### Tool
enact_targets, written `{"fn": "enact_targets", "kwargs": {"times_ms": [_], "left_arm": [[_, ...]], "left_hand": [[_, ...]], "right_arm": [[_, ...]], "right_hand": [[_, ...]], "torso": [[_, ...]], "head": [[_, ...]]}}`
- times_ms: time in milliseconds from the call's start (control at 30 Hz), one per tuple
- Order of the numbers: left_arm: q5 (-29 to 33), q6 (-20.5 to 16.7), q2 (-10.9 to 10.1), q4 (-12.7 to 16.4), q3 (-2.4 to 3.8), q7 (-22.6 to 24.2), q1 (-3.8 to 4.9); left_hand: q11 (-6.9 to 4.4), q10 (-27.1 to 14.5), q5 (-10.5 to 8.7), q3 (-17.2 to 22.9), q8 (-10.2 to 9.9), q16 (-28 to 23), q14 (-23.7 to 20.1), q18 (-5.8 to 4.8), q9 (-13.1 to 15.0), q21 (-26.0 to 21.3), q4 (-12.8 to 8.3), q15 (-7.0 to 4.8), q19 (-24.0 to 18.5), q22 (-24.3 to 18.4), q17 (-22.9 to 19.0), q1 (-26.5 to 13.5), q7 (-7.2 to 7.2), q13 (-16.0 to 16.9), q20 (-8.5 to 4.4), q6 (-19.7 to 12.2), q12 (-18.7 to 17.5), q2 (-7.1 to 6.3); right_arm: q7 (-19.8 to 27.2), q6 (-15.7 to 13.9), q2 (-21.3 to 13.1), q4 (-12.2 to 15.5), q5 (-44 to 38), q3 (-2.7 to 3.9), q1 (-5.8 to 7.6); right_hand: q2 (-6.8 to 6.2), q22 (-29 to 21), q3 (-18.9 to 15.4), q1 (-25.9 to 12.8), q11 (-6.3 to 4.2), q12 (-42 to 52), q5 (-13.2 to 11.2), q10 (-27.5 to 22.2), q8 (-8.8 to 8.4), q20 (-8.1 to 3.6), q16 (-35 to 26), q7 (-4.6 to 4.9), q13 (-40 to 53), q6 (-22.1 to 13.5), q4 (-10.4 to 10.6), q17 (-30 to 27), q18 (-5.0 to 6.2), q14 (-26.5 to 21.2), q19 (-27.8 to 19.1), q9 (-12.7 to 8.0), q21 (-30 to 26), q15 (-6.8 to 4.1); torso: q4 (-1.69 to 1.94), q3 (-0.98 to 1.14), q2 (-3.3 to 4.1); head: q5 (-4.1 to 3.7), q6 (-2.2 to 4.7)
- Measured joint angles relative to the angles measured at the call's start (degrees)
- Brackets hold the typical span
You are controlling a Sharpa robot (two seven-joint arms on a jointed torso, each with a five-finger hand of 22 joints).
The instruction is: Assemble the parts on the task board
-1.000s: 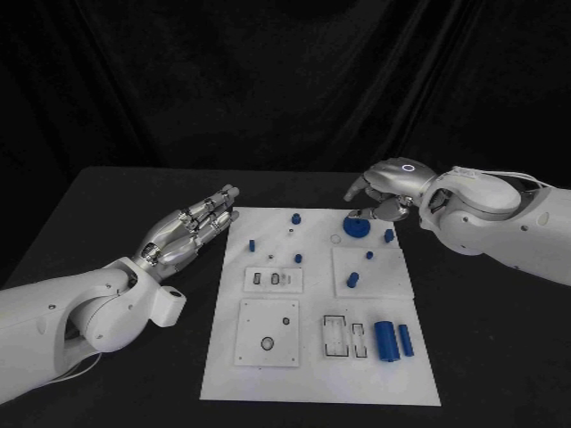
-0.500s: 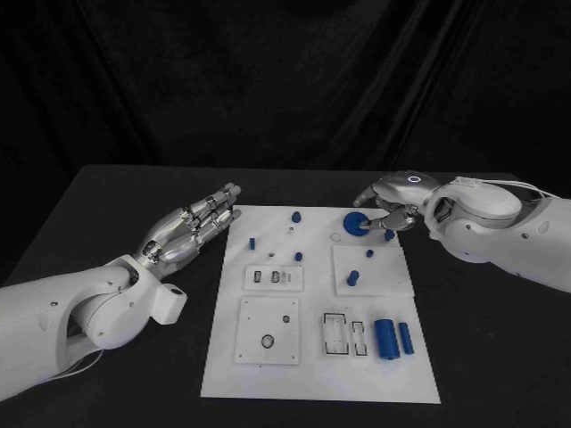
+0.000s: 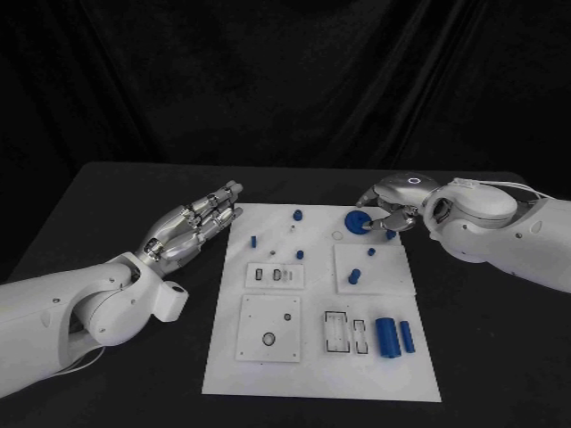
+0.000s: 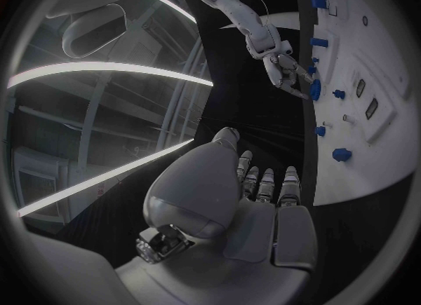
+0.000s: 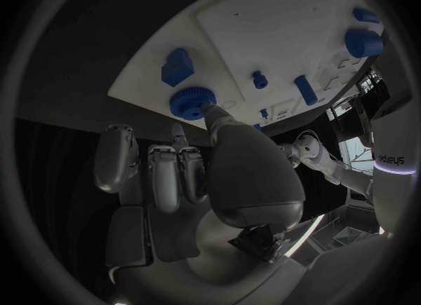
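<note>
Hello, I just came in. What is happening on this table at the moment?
A two-armed robot is assembling small blue parts on the white task board. Its right hand is at the board's far end, one fingertip touching the round blue knob; whether it grips the knob is unclear. The left hand rests flat beside the board's left edge, holding nothing. Other blue parts lie across the board.

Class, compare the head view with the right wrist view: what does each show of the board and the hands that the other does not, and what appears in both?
Head view alone: the whole task board, down to its near edge, and the left hand flat beside the board. Right wrist view alone: a fingertip of the right hand against the blue knob, seen from behind the palm. Both: the blue knob, two blue cylinders lying side by side, the right hand and the far end of the board.
</note>
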Motion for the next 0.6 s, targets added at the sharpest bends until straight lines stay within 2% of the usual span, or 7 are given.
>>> {"fn": "enact_targets", "kwargs": {"times_ms": [367,600], "left_arm": [[0.0,0.07,-0.04,0.0,0.0,0.0,0.0],[0.0,0.1,-0.01,-0.04,0.0,0.0,0.0]], "left_hand": [[0.0,0.0,0.0,0.0,0.0,0.0,0.0,0.0,0.0,0.0,0.0,0.0,0.0,0.0,0.02,0.0,0.0,0.01,0.0,0.0,0.0,0.0],[0.0,0.0,0.0,0.16,0.0,0.0,0.0,0.0,0.0,0.0,-0.17,0.0,0.0,0.0,0.01,0.0,0.0,0.01,0.0,0.0,0.0,0.0]], "right_arm": [[0.18,0.03,1.3,-1.43,0.01,0.03,-0.49],[0.42,0.01,1.6,-1.7,0.03,0.16,-0.61]], "right_hand": [[0.53,-0.01,0.34,0.53,0.08,0.0,0.44,0.08,2.58,0.0,0.0,0.24,0.0,4.62,-0.92,0.0,-0.01,0.0,0.0,1.66,-0.67,0.0],[0.69,-0.01,0.49,0.7,0.08,0.0,0.62,0.08,4.4,0.0,0.0,0.01,0.0,6.84,-1.45,-0.01,-0.01,0.0,0.0,2.96,-1.05,0.0]], "torso": [[0.0,0.01,0.0],[0.0,0.02,0.0]], "head": [[-0.05,-0.19],[0.05,-0.26]]}}
